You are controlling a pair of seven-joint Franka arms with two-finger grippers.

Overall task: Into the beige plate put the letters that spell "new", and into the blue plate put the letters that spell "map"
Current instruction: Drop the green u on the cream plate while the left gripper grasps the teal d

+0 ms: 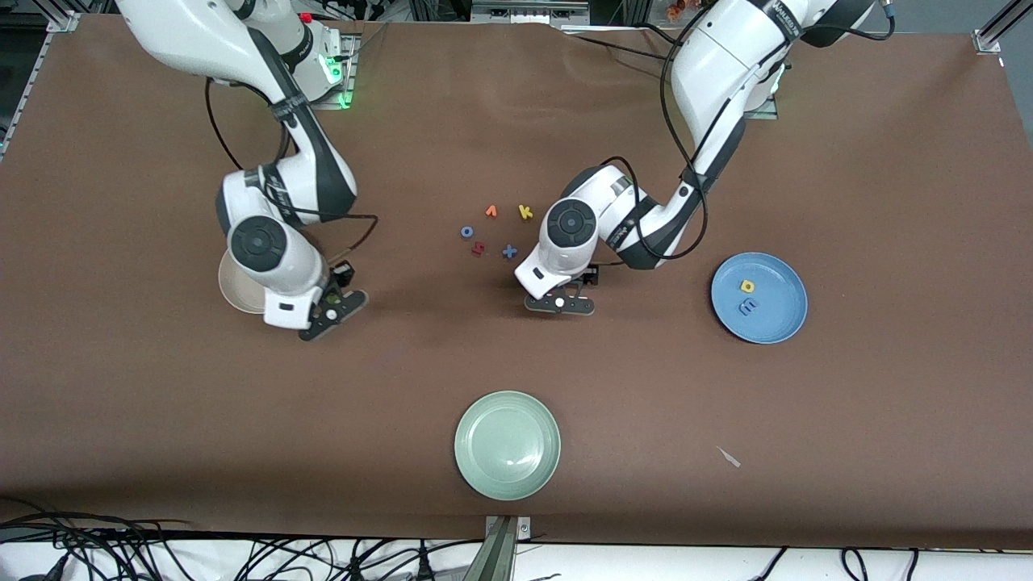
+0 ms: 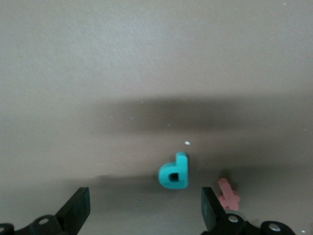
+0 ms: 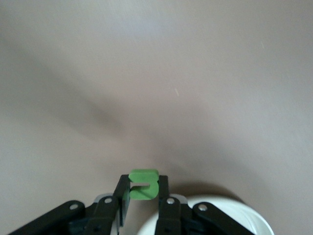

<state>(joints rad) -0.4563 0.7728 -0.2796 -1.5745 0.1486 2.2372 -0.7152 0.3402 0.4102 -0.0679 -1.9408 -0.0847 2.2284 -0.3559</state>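
Three plates: beige plate (image 1: 234, 292) at the right arm's end, mostly under that arm; pale green plate (image 1: 508, 445) nearest the front camera; blue plate (image 1: 759, 297) at the left arm's end, holding two letters, yellow a (image 1: 747, 286) and blue m (image 1: 749, 306).

Right gripper (image 3: 144, 193) pinches the green n (image 3: 143, 184) beside the beige plate's rim.

Five loose letters (image 1: 494, 232) at mid-table.

Left gripper (image 2: 145, 208), jaws spread, over the teal p (image 2: 174, 172); pink letter (image 2: 228, 195) beside it.

Brown table cover (image 1: 888, 161); cables (image 1: 242, 557) along the edge.

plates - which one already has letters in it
The blue plate, toward the left arm's end of the table: a yellow letter and a blue letter lie in it. The green plate holds none.
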